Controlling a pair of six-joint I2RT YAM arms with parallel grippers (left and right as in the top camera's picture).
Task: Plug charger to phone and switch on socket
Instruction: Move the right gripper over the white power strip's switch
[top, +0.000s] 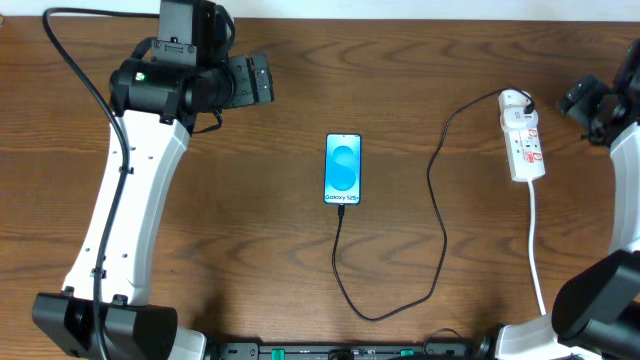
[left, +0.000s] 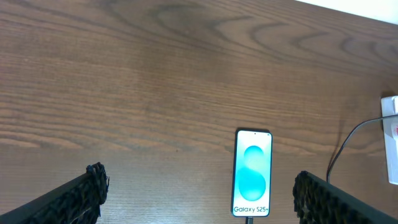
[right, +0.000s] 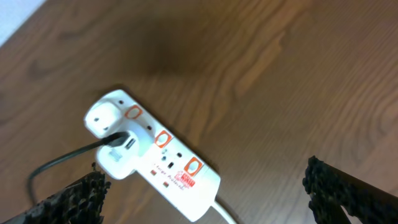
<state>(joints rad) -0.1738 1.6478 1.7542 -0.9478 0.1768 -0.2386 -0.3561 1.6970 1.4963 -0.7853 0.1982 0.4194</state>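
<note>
Left pincer (left: 199, 177) by far-left corner, fingers apart, empty. Phone (top: 342, 168) mid-counter, screen lit. Charger (top: 443, 232) meets phone's near end, loops toward near edge, then runs up to socket (top: 522, 147) at right edge. Right pincer (right: 205, 173) above socket, spread apart, empty.

Blue-white phone (top: 342, 169), black charger (top: 437, 215), white-red socket (top: 523, 142).
</note>
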